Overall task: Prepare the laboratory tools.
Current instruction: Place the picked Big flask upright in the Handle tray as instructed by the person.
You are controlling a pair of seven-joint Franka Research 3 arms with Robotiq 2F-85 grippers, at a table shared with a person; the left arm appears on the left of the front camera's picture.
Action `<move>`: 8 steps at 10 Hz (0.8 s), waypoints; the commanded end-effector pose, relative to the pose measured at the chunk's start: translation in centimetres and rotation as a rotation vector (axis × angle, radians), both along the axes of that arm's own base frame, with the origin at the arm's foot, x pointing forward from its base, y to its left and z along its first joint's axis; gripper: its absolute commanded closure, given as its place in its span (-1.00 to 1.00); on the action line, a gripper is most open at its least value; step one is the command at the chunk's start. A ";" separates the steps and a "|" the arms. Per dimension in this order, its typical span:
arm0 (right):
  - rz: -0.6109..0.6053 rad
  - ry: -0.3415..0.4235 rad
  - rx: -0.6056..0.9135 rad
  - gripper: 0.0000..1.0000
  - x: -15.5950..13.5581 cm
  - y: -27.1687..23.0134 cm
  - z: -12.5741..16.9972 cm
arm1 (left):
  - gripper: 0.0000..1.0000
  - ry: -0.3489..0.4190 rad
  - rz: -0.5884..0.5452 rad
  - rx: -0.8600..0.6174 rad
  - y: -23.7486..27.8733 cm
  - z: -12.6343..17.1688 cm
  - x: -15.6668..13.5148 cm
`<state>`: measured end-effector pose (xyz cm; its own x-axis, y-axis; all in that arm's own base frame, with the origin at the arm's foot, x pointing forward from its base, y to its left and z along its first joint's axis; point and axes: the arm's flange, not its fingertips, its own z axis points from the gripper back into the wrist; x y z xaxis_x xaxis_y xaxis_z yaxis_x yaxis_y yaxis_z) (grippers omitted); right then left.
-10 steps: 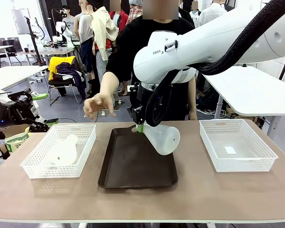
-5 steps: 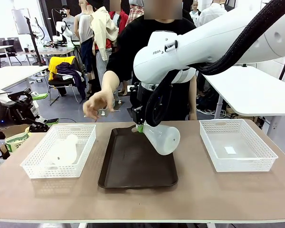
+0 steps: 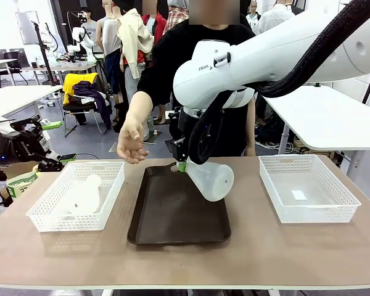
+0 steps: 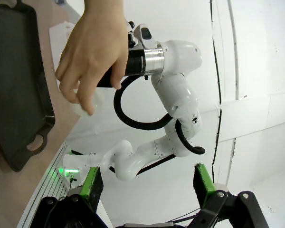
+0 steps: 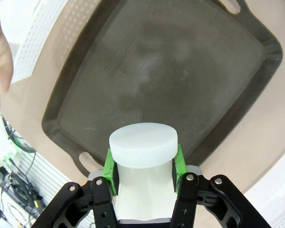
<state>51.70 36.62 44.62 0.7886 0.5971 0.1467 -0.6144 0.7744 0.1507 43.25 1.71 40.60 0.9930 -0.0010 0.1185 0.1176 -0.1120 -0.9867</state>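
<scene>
left gripper (image 3: 54, 142): at the table's 9 o'clock edge, off the table (image 3: 296, 256), jaws spread wide and holding nothing; in the left wrist view (image 4: 147, 183) the 2 green pads stand far apart with nothing between them
left basket (image 3: 46, 217): white mesh, at 9 o'clock of the tray, just beside it
flask 1 (image 3: 83, 196): frosted white, lying on its side inside the left basket, neck toward 12 o'clock
person's hand (image 3: 132, 139): open, fingers hanging down, in the air at 11 o'clock of the tray, above the left basket's far right corner, touching nothing; seen close in the left wrist view (image 4: 92, 52)
tray (image 3: 172, 219): dark brown, centre of the table, long side running 12 to 6 o'clock, handle cut-out at 12 o'clock; bare surface in the right wrist view (image 5: 180, 71)
right gripper (image 3: 181, 164): over the tray's 12 o'clock end, clenched on the neck of flask 2; in the right wrist view (image 5: 142, 166) both green pads press on the white neck
flask 2 (image 3: 211, 179): tilted, neck toward 10 o'clock, wide base toward 4 o'clock, over the tray's 1 o'clock part and appears clear of it; also (image 5: 142, 142)
right basket (image 3: 308, 216): white mesh, at 3 o'clock of the tray, apart from it, 1 small white patch on its floor
</scene>
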 end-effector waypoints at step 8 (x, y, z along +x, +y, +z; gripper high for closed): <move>0.303 -0.098 0.279 1.00 0.2 0.8 0.9 | -1.00 -0.006 -0.001 -0.007 0.2 0.2 -0.1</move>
